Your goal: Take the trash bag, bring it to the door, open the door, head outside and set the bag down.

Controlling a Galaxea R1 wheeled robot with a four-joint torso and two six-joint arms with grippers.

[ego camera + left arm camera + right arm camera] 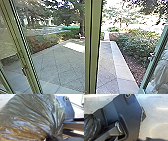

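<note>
The dark trash bag (28, 117) spreads large across the left wrist view, its plastic pulled into tight folds. Those folds run together at my left gripper (53, 137), which is shut on the gathered plastic. In the right wrist view, crumpled black plastic of the bag (92, 127) lies beside the robot's dark plate. A dark part of my right gripper (151, 139) reaches in there; whether it is open or shut I cannot tell. The head view has the green-framed glass door (92, 47), with a brighter gap to the right of its upright.
Beyond the glass lies a paved path (107, 65) with a pale stone edge (123, 67). Bushes (135, 45) grow along its right side. Another slanted green frame (156, 55) stands at the far right, with something whitish behind it.
</note>
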